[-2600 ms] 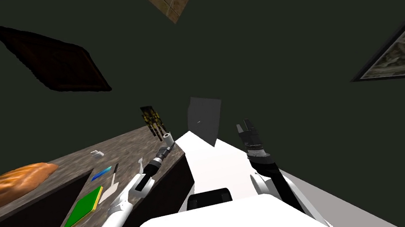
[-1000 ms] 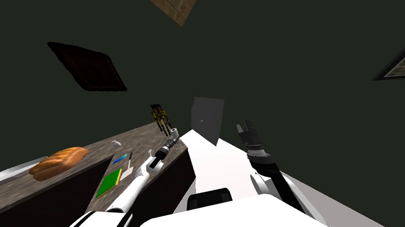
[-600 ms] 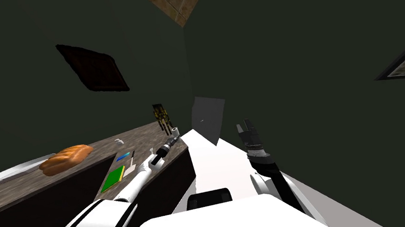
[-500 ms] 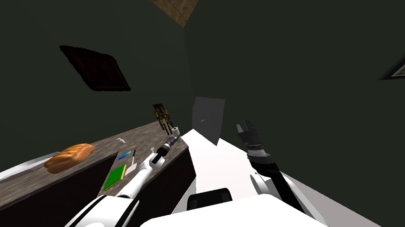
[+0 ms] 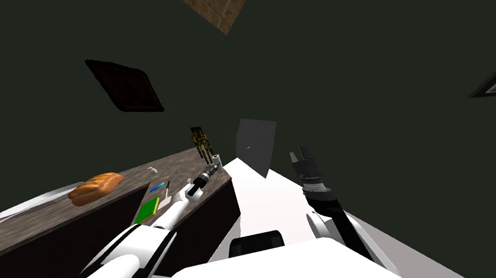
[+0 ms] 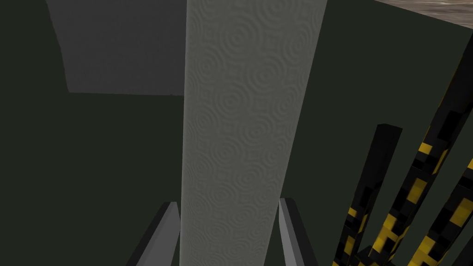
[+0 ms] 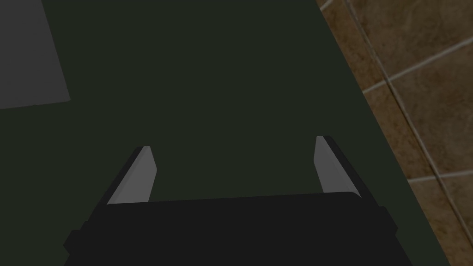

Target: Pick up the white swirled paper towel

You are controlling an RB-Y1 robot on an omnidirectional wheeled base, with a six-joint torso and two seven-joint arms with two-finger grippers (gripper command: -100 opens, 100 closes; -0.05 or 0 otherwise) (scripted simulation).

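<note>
The right end effector (image 7: 233, 143) hangs idle, nearer the robot than the paper towel roll (image 6: 245, 115) and well apart from it, with its fingers spread and nothing between them. Also on the near side of the roll, a green pad (image 5: 147, 209) lies flat on the table (image 5: 47, 216), with a bread loaf (image 5: 96, 186) farther off to the side. The left end effector (image 6: 228, 201) is extended to the roll, which stands upright at the table's far corner. Its two fingers (image 6: 172, 231) press against opposite sides of the roll low on the cylinder, pinching it. Whether the roll's base rests on the table or clears it cannot be told. The roll is white-grey with an embossed swirl pattern. It is judged light and soft, so excess squeeze will dent it, and the textured wrap should resist slipping. Grip across the diameter, not by any loose edge. A black-and-yellow object (image 6: 415, 194) stands just beside the roll and slightly beyond it, so the lift should be vertical to avoid contact.
</note>
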